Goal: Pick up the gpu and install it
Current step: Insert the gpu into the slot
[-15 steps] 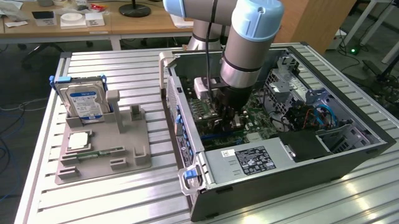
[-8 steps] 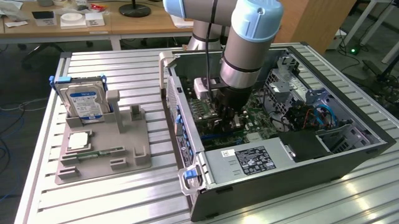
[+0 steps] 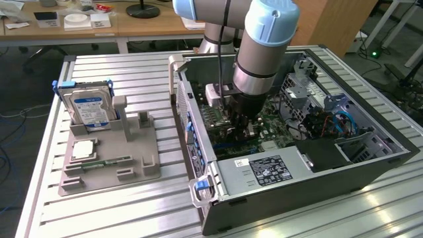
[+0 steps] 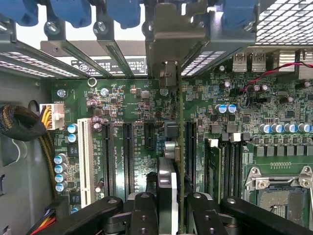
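Desk (image 3: 119, 208): slatted metal top, pale, in an office with wooden desks behind. Computer case (image 3: 297, 163): open, lying on its side, at the exterior view's right. Grey holder tray (image 3: 109, 158): beside it, hard drive (image 3: 89, 110) upright. Hand (image 4: 168, 196): inside the case, fingers clamped on the gpu (image 4: 179, 137), held edge-on over the motherboard (image 4: 137, 127) slots, bracket at the case's rear wall.

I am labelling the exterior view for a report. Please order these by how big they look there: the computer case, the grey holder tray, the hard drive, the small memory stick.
1. computer case
2. grey holder tray
3. hard drive
4. memory stick
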`<action>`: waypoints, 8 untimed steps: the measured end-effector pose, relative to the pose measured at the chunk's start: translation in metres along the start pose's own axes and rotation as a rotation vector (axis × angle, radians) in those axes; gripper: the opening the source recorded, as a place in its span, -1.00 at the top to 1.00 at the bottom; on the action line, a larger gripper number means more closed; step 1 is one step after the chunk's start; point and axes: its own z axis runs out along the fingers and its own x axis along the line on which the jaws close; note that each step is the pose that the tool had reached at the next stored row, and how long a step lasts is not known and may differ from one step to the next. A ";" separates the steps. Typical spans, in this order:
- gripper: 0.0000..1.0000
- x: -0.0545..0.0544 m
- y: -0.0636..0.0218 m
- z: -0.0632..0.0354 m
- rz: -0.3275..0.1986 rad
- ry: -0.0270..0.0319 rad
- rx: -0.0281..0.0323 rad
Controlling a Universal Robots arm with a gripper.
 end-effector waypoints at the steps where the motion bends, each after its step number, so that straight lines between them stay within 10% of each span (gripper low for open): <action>1: 0.44 0.000 0.0000 0.0004 0.000 0.0003 -0.0002; 8: 0.44 0.000 0.0000 0.0014 0.000 0.0001 -0.0001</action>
